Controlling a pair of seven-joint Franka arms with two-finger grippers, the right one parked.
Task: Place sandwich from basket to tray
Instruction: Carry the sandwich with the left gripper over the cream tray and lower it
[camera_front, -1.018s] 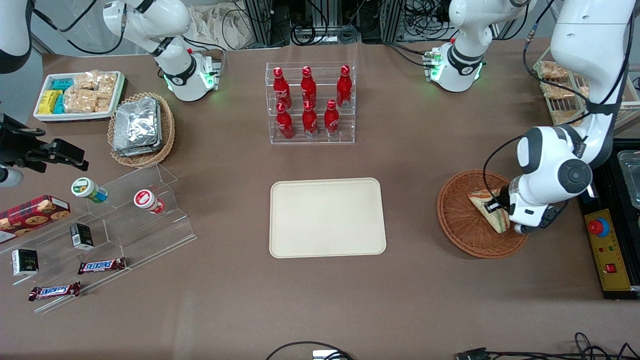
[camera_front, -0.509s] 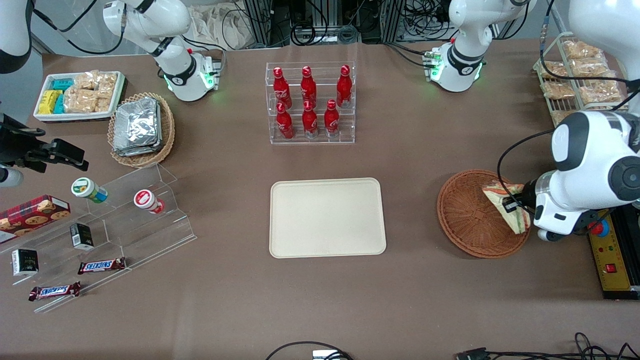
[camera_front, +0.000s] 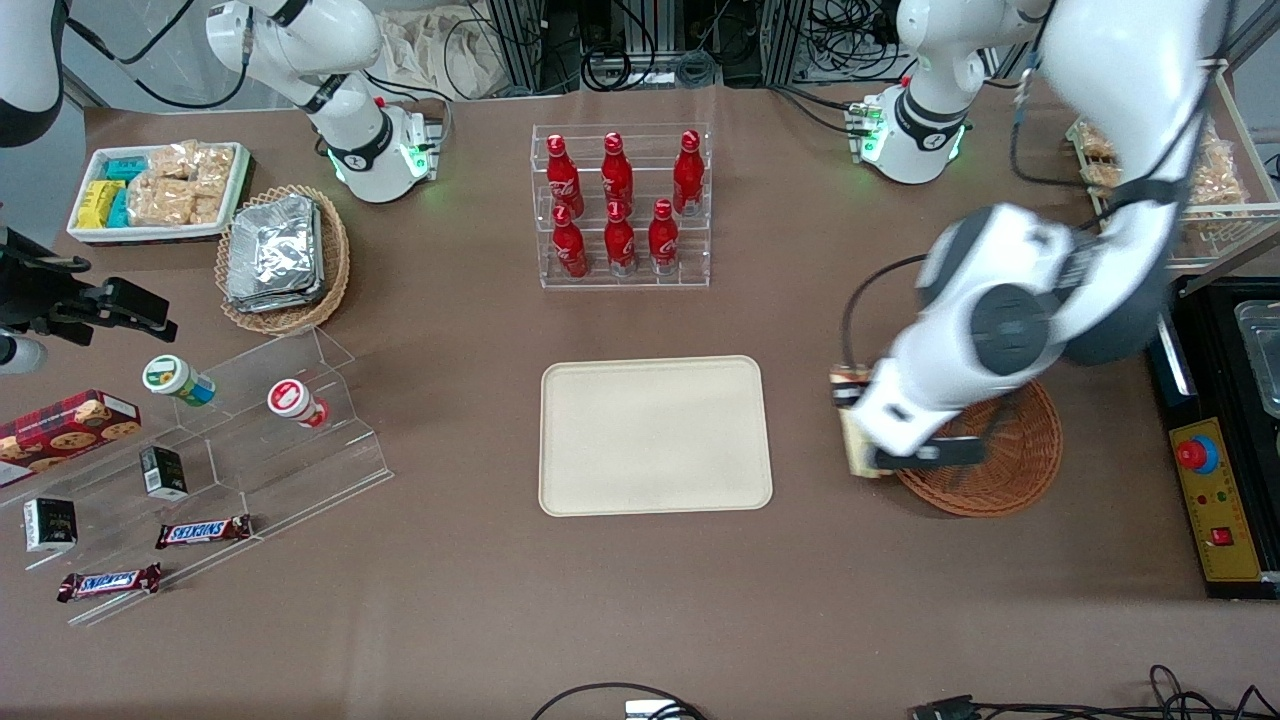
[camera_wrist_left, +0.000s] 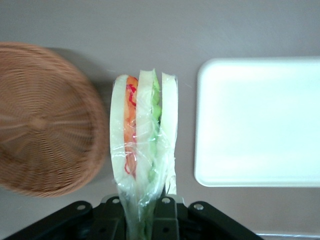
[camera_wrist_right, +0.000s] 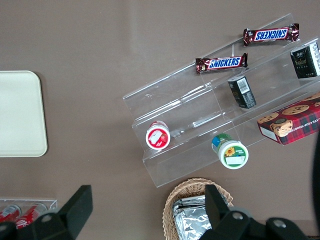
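Aloft, gripper (camera_wrist_left: 145, 212) pinches the wrapped sandwich (camera_wrist_left: 144, 150) by its narrow end. Sandwich hangs over bare table, between basket (camera_front: 1010, 470) and tray (camera_front: 655, 435), touching neither.

"snickers" reads on two chocolate bars (camera_wrist_right: 221, 63) (camera_wrist_right: 270, 34) lying on the clear stepped stand (camera_wrist_right: 200, 115).

You see the gripper (camera_front: 868, 432) over bare table between the basket (camera_front: 1010, 470) and the tray (camera_front: 655, 435), clamped on the sandwich (camera_wrist_left: 143, 150), which hangs clear of both. The basket lies toward the working arm's end of the table.
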